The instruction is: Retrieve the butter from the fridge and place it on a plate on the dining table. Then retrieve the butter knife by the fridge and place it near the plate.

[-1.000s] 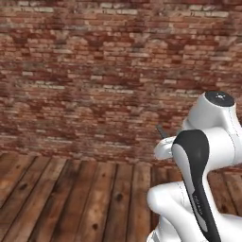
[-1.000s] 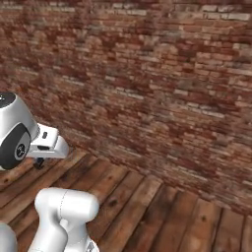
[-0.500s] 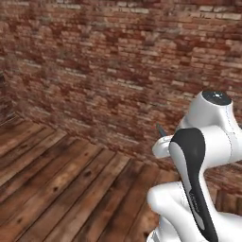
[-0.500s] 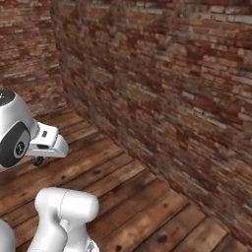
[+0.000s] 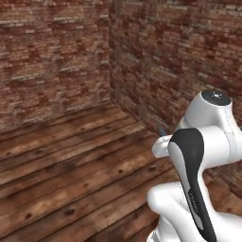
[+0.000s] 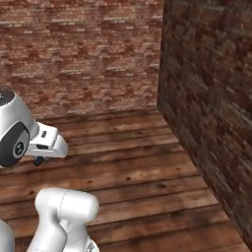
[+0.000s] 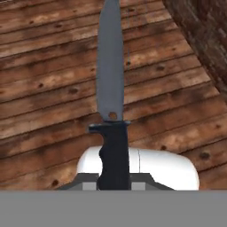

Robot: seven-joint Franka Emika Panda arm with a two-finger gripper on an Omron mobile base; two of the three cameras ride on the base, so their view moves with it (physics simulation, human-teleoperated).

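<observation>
i have the butter knife [image 7: 111, 102] clamped by its dark handle in my gripper [image 7: 114, 184], fingers closed tight on it, the grey blade pointing straight out ahead of my hand over the wooden floor [image 7: 48, 84]. in the left base view a sliver of the blade tip [image 5: 162, 131] pokes out past my forearm, and in the right base view a small dark bit shows under my hand [image 6: 38, 160].

around me there is a corner of brick wall [image 5: 56, 52] and plank floor. the plate, the dining table and the fridge i cannot place from here, so i judge i am in transit with the second item and the table is somewhere else.

what worries me: the grip sits low on the handle, with the whole long blade hanging free in front. if the base turns sharply or i swing my arm, that lever could twist the handle between my fingers, and the knife could droop or slip out onto the floor, well away from where it belongs. the right-hand wall [image 6: 211, 108] is also near, and a wide swing toward it could knock the blade tip against the bricks and jar the knife loose.

no brand, label or writing can be read on the knife, the walls or the floor.
</observation>
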